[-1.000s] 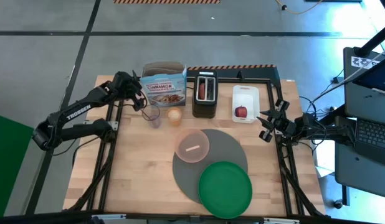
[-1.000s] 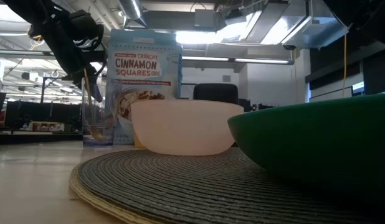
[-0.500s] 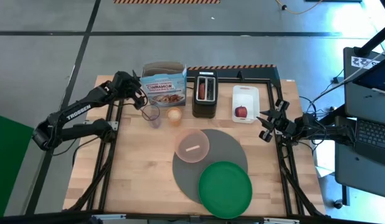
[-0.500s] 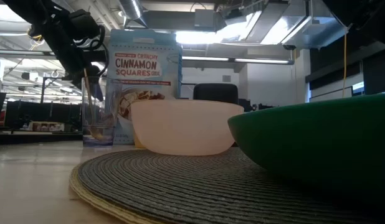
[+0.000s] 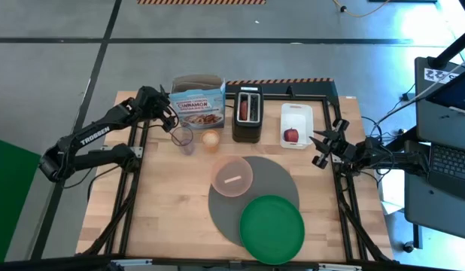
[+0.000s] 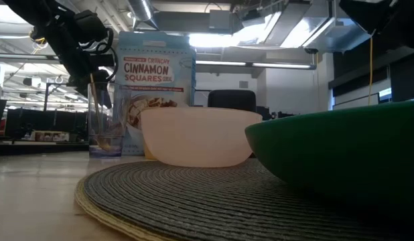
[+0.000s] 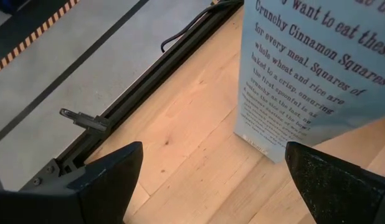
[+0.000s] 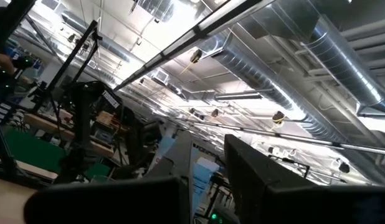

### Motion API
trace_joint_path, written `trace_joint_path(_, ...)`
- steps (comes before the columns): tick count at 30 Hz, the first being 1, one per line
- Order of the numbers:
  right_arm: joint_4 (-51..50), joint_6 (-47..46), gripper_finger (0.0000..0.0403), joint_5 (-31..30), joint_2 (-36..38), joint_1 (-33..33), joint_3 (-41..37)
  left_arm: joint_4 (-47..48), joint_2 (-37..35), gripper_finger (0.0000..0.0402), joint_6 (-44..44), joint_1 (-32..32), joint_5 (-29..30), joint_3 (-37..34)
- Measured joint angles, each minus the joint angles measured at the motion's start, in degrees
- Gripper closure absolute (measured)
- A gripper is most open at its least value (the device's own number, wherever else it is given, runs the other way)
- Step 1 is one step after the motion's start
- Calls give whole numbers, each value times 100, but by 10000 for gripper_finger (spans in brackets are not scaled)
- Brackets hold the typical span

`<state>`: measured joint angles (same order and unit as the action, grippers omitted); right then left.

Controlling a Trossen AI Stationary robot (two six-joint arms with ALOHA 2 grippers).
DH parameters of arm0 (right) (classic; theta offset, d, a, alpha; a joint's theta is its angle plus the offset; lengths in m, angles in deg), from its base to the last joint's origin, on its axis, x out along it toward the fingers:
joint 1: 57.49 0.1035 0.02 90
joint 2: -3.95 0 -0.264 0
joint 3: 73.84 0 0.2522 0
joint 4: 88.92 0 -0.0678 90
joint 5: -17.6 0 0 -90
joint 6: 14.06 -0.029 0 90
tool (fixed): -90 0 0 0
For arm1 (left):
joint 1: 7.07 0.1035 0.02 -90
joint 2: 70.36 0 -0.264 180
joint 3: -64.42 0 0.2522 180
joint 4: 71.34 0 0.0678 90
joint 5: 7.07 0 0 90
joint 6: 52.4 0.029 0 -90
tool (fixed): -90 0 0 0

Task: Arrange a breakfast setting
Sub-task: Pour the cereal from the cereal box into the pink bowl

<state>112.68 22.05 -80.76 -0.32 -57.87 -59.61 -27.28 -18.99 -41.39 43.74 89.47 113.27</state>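
Dark fingers of the right gripper are slightly open just beside the white tray carrying the red apple. Farther off, the pinkish bowl and green plate are sitting on the grey placemat. The left gripper is hovering open beside the cereal box.

A round grey woven placemat carries a translucent pink bowl and a solid green plate, beside a pale-blue printed cereal box, black toaster and red apple.
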Motion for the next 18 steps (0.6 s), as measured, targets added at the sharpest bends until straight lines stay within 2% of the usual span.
trace_joint_path(9, 50, -5, 340, -464, 0, 0, -1, -51, 0, 12, -61, 0, 0, 0)
trace_joint_path(13, 57, 43, 340, -364, 0, 0, -1, -185, 0, 12, -606, 2, -2, 0)
trace_joint_path(18, 293, 372, 340, 5, 0, 0, -2, -386, 0, 12, -629, 2, -250, 0)
